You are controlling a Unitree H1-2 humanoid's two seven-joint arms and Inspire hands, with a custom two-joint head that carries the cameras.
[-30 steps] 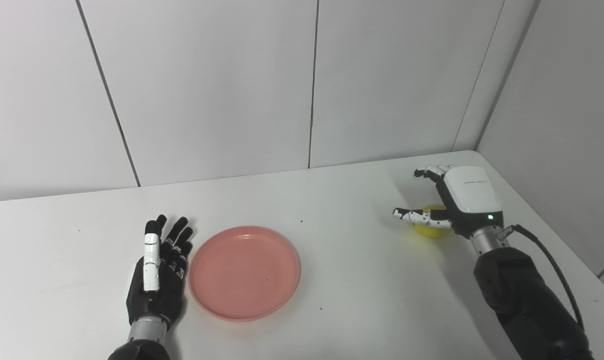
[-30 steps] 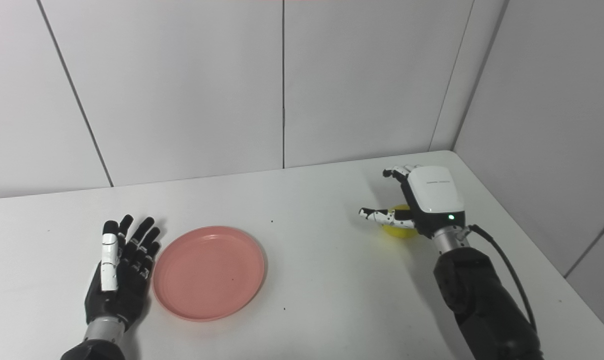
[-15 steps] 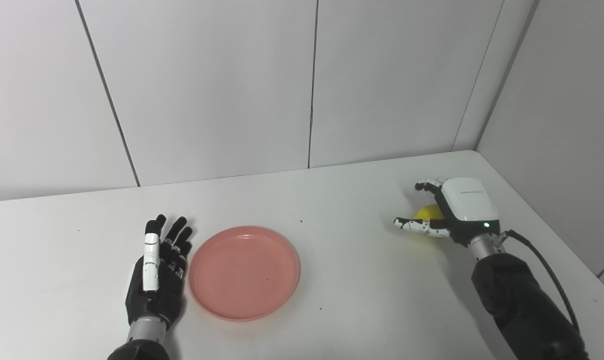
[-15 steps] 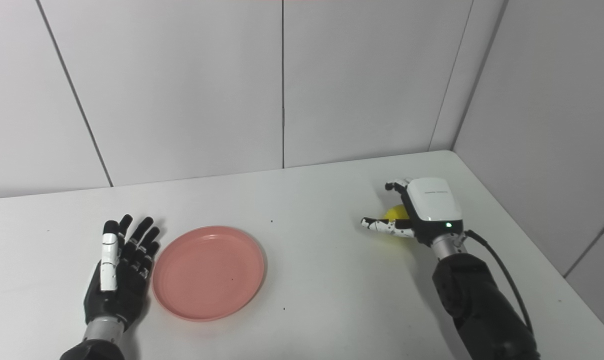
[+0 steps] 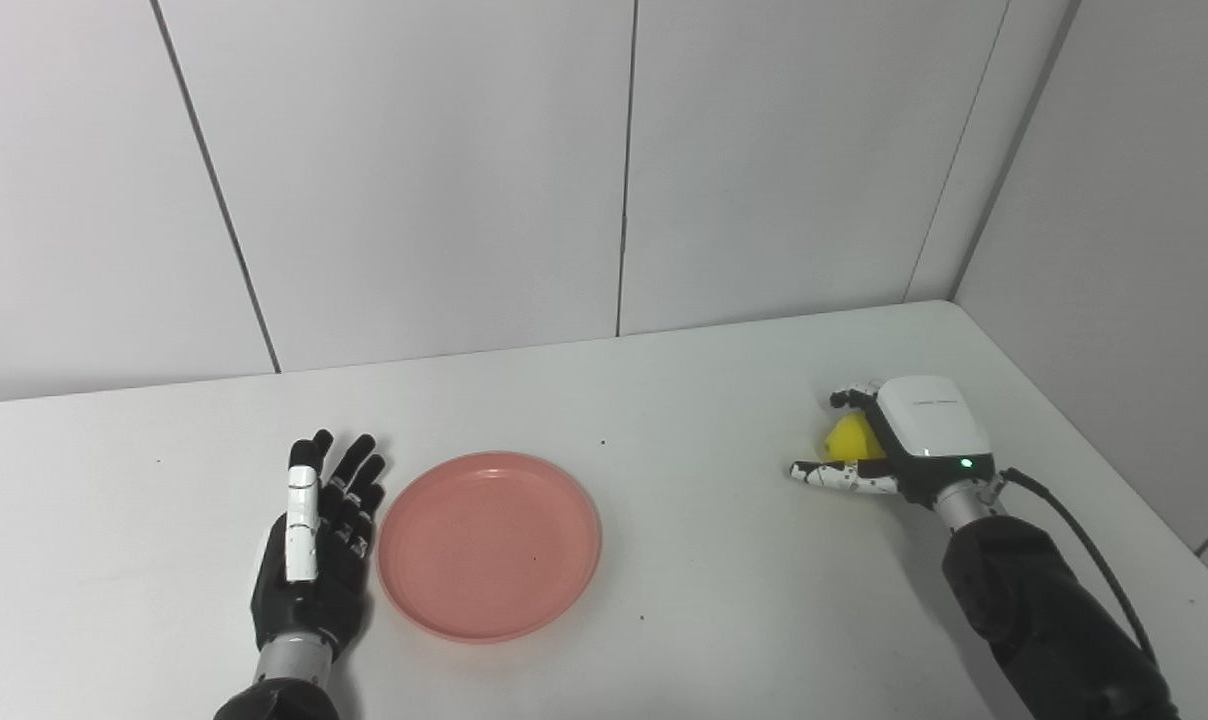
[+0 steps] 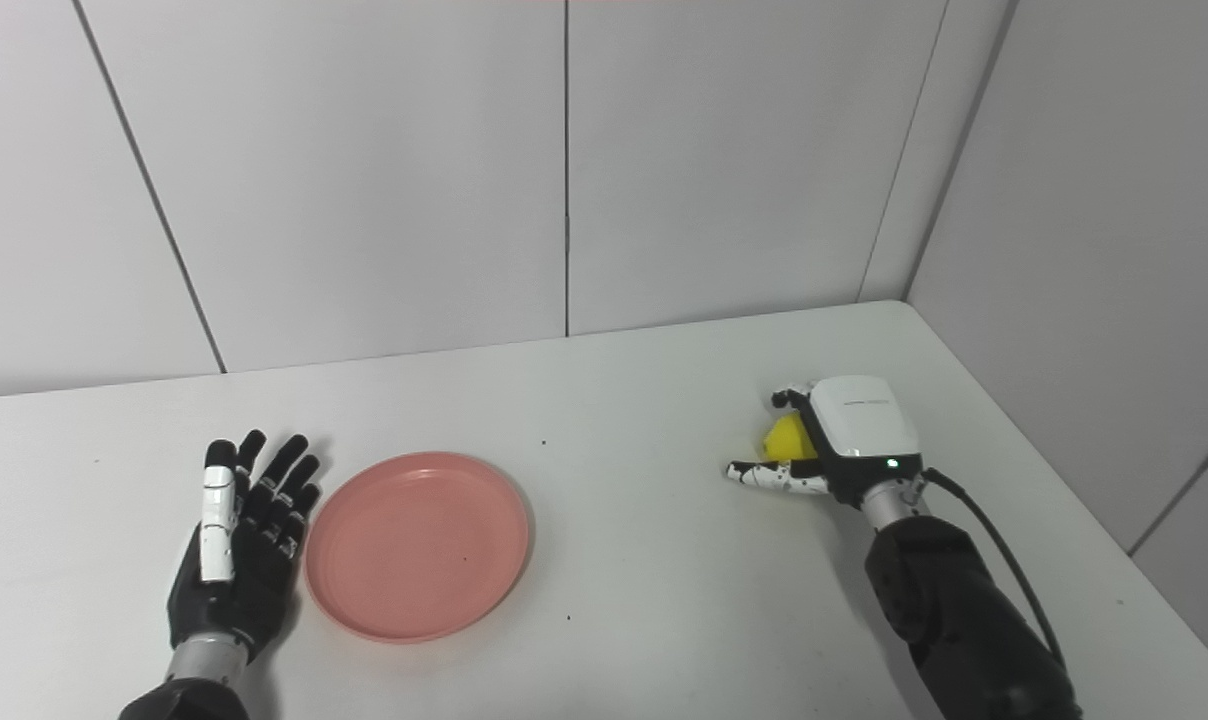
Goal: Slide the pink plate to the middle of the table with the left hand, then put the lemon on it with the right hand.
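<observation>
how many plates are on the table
1: the pink plate lies left of the table's middle, just right of the open left hand. Nothing in view could hide another.

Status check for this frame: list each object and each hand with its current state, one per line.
pink plate: empty, flat on the table, beside the left hand.
lemon: on the table, cupped by the right hand.
left hand: open, resting flat.
right hand: around the lemon, grip unclear.

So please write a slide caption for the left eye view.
Right robot hand cups the lemon; left robot hand rests open beside the pink plate.
</observation>
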